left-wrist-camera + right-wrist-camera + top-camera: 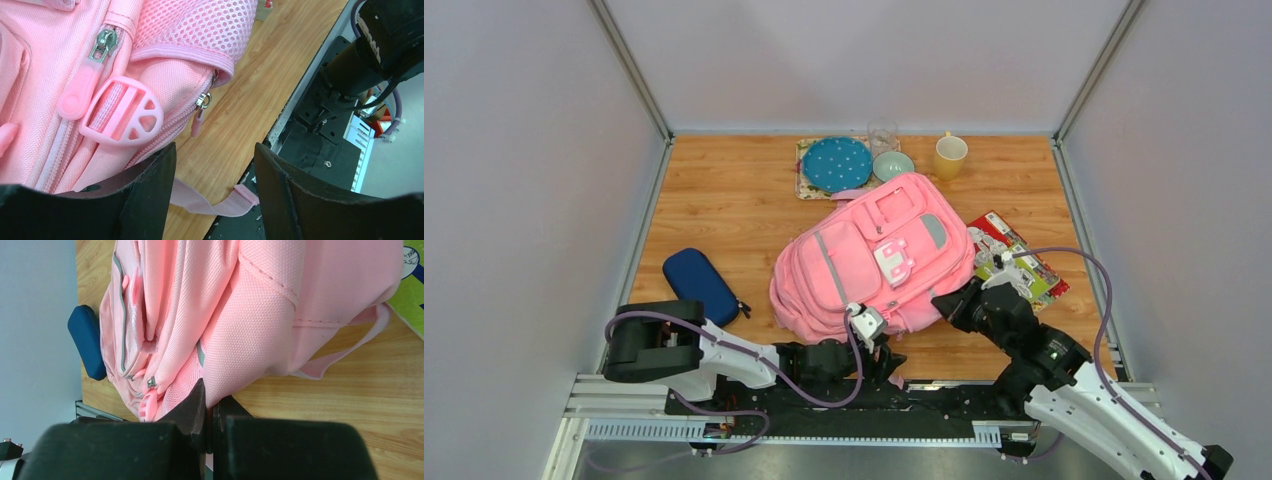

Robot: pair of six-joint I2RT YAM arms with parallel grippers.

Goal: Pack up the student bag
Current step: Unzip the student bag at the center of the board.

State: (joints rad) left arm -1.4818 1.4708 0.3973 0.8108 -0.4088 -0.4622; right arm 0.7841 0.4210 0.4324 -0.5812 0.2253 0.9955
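Noted left fingers [145, 200] apart near zip pull [199, 117]; right fingers [192, 410] together at student bag [874, 250], pinch unclear. Risk: slipping off thin cloth, dragging bag over bench [724, 200] edge.

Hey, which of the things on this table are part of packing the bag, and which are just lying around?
Job: student bag, pinched by the shut right gripper; open left gripper at its near edge; probably the navy pouch and booklet, as contents.
Lying about, likely: blue plate, small bowl, yellow mug, clear glass, placemat.
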